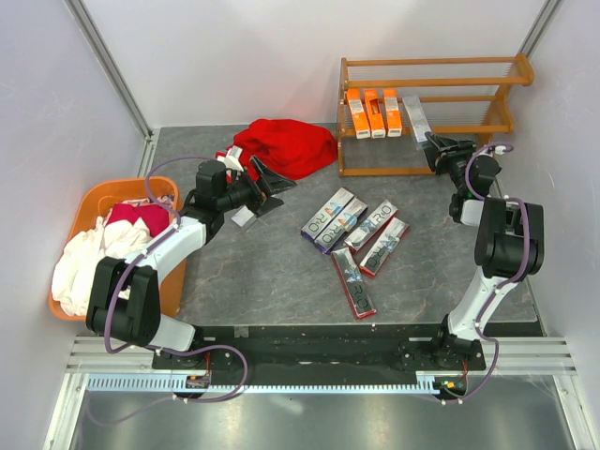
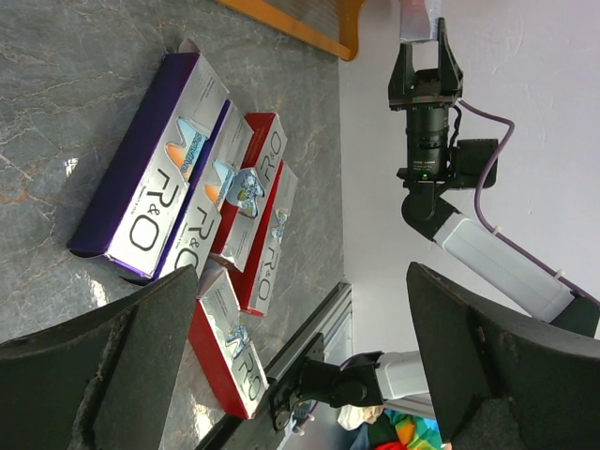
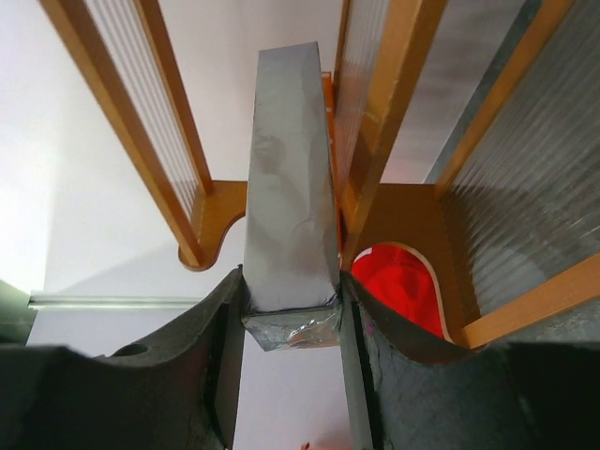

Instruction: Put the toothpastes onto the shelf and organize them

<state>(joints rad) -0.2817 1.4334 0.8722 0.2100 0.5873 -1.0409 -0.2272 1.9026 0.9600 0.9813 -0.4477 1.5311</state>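
Now your right hand (image 3: 291, 309) is clenched on a silver-grey toothpaste (image 3: 289, 187) at the shelf (image 1: 427, 71), at 3 o'clock of 3 orange boxes (image 1: 373, 113). Your left hand (image 1: 274, 187) hangs released; 5 toothpastes (image 1: 345, 217) lie on the surface (image 1: 272, 272) at its 4 o'clock.

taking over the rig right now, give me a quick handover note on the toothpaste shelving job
Left gripper: open and empty, over the table, left of the loose boxes.
Right gripper: shut on a silver-grey toothpaste box, held at the shelf just right of the orange ones, not yet released.
Done: three orange boxes sit side by side on the shelf.
Left: let go of the grey box once it is seated, then shelve the five lettered boxes lying mid-table.
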